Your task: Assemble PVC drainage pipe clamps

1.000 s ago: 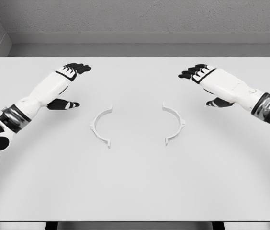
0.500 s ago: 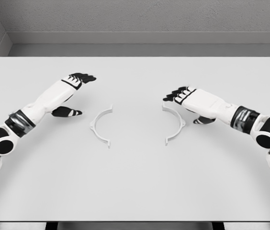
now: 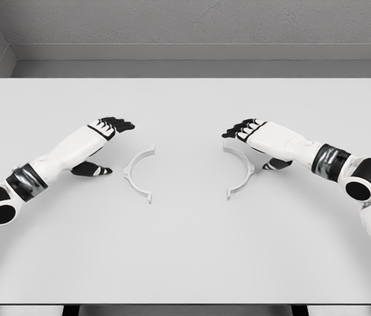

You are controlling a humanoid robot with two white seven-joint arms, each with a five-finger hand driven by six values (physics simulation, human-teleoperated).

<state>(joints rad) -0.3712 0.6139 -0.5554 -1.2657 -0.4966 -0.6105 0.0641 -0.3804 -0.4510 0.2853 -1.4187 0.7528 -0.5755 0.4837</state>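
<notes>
Both hands have closed in: right hand [image 3: 254,131], fingers spread and empty, hovers over right clamp half [image 3: 241,170]; left hand [image 3: 103,135], likewise spread, nears left clamp half [image 3: 138,174]; grasping is imminent.

A white table [image 3: 185,250] carries two white half-ring clamp pieces: the left clamp half [image 3: 138,173] lies at nine o'clock of the right clamp half [image 3: 241,170], apart, open sides facing.
</notes>
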